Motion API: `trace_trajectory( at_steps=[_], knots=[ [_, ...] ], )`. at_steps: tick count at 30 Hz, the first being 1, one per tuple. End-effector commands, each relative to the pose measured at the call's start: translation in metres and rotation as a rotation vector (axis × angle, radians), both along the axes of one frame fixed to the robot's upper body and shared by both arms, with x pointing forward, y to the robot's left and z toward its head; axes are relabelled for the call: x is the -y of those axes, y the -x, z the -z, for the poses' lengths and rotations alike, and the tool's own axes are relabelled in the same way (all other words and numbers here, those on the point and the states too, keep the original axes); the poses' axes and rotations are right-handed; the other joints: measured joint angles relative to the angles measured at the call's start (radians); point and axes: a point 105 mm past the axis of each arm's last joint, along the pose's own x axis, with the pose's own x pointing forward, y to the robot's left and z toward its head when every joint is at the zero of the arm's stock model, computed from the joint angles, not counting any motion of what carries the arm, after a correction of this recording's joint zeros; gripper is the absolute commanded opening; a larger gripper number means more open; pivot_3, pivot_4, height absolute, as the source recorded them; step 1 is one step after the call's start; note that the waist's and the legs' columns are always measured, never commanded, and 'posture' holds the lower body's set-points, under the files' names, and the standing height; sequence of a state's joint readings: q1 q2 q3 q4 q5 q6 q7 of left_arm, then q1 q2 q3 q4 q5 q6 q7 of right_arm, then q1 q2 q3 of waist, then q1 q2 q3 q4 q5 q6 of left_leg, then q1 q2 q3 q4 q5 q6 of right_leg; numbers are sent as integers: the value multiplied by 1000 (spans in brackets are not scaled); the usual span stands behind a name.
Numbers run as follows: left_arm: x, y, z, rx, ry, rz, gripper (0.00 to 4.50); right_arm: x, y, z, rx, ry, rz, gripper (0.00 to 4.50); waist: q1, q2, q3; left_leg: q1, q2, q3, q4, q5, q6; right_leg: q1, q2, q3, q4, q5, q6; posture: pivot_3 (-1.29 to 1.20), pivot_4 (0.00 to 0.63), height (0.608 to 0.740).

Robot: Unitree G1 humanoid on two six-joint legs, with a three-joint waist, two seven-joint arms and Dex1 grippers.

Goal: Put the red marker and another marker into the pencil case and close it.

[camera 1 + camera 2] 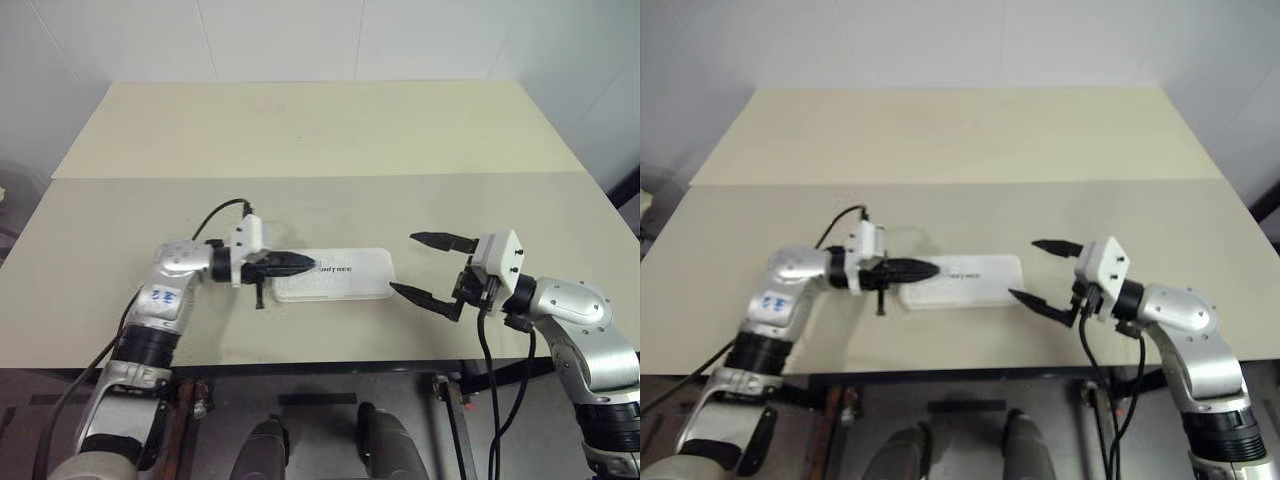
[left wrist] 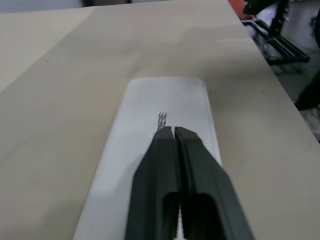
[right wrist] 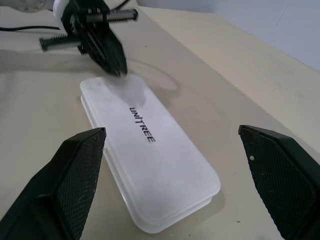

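While the white pencil case (image 1: 335, 274) lies closed near the bench's (image 1: 300, 130) front edge, the left gripper (image 1: 300, 264) hovers over its left end, fingers together; the right gripper (image 1: 420, 266) waits beside its right end, fingers wide apart.

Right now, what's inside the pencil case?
Cannot tell: the white pencil case lies shut on the table, lid down. The lid covers whatever is inside. The left gripper is above one end.

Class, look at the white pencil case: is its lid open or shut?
Shut: the pencil case lies flat with its lettered lid down on the base.
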State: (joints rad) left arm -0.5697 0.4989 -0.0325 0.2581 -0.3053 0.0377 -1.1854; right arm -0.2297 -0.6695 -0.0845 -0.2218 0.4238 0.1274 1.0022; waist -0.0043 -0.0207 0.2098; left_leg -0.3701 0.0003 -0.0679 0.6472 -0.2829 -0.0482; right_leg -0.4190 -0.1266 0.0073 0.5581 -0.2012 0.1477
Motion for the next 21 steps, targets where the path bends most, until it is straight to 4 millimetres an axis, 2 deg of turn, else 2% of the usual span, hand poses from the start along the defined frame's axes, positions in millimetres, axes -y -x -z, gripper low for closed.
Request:
trace_trajectory(
  at_steps=[1,6,9,16,21],
  knots=[
    [-15,13,-19,67,55,7,1554,2,0,-11,54,12,-37,4500,0,0,0,0,0,0,0,0,0,0,0,0,0,0,0,0,150,740],
    [-37,24,-17,71,51,-49,3321,5,-5,-11,47,6,-42,4500,0,0,0,0,0,0,0,0,0,0,0,0,0,-1,-2,0,150,740],
    [-39,24,-17,73,56,-76,4393,9,-6,-11,44,6,-38,4500,2,0,0,0,0,0,0,0,0,0,0,0,0,-1,-3,0,150,740],
    [-52,20,-26,113,82,-163,4479,36,-15,-17,99,-18,94,4500,2,0,0,0,0,0,0,0,0,0,0,0,0,-1,-3,0,150,740],
    [-60,16,-27,154,69,-211,4479,40,-14,-21,105,-10,101,4500,0,0,0,0,0,0,0,0,0,0,0,0,0,-1,-2,0,150,740]
  ],
)
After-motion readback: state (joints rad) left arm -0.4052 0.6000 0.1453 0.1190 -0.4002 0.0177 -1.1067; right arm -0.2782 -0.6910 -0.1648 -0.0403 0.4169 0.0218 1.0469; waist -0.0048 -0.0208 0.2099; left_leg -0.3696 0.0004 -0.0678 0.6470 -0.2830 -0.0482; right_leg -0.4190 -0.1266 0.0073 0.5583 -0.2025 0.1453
